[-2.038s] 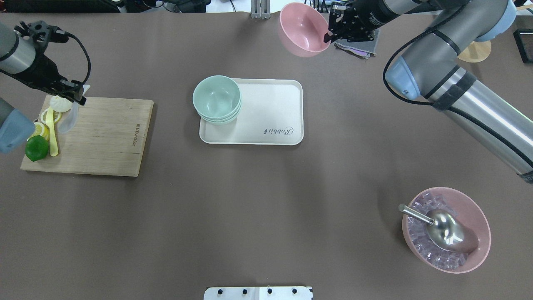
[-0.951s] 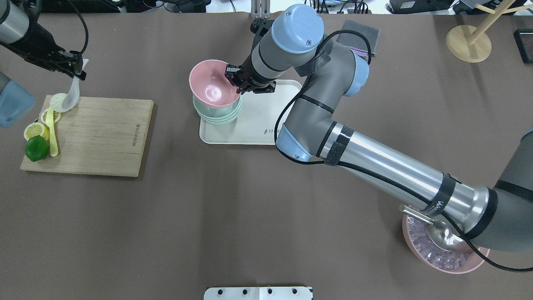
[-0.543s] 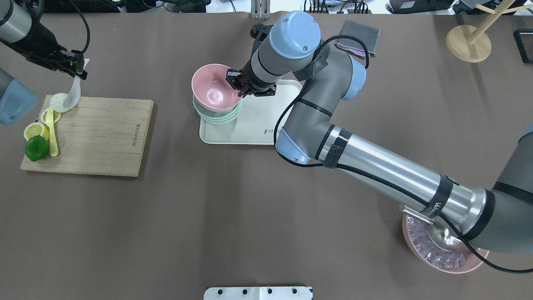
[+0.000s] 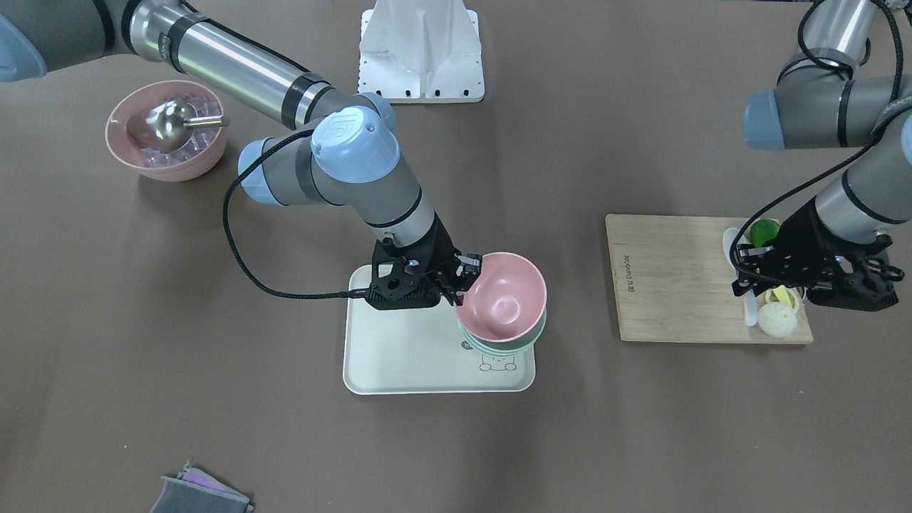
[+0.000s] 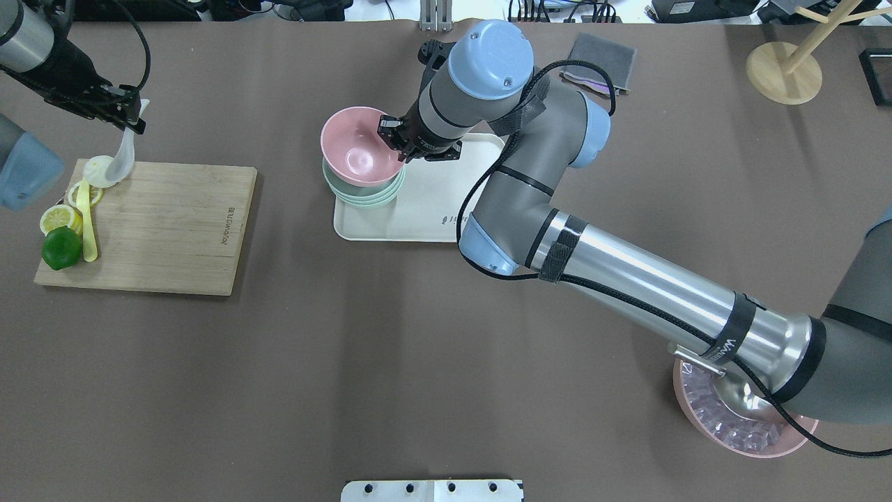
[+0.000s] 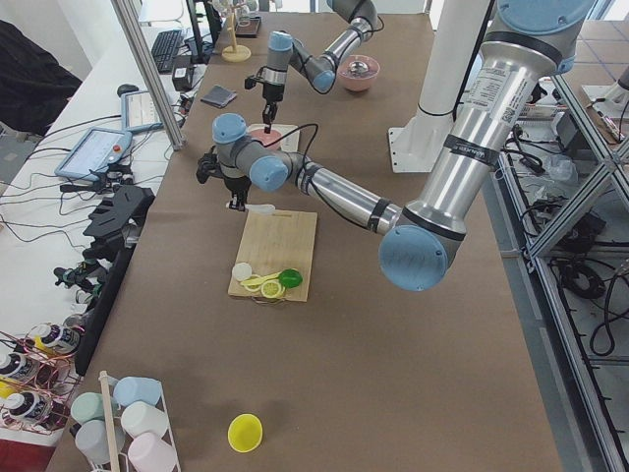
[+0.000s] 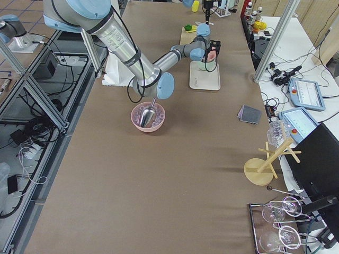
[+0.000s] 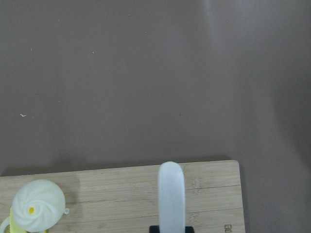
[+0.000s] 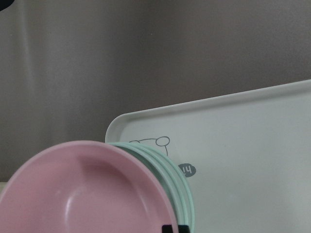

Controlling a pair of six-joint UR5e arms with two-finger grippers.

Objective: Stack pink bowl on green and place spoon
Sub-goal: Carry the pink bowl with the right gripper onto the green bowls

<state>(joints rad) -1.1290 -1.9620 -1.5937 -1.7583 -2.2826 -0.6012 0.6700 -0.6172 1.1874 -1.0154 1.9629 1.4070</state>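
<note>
The pink bowl [image 5: 359, 146] sits in the top of the green stack [image 5: 367, 195] at the left end of a white tray [image 5: 446, 209]. It leans slightly in the front-facing view [image 4: 502, 299]. My right gripper [image 5: 398, 138] is shut on the pink bowl's right rim, and its wrist view shows the bowl [image 9: 82, 194] above the green rims [image 9: 182, 194]. My left gripper [image 5: 131, 117] is shut on the white spoon [image 5: 122, 155] by its handle. The spoon hangs above the back left corner of the cutting board, scoop end down [image 8: 171, 194].
A wooden cutting board [image 5: 167, 226] at the left holds a lime [image 5: 60, 247], lemon slices, a yellow utensil [image 5: 88, 233] and a white bun-shaped piece [image 5: 97, 171]. A pink bowl of ice with a steel scoop [image 5: 739, 432] stands front right, partly under my right arm. A grey cloth [image 5: 599, 59] lies at the back.
My right arm carried the pink bowl from the table's back edge onto the green stack and lowered it. My left gripper lifted the spoon a little higher and back, still above the board.
</note>
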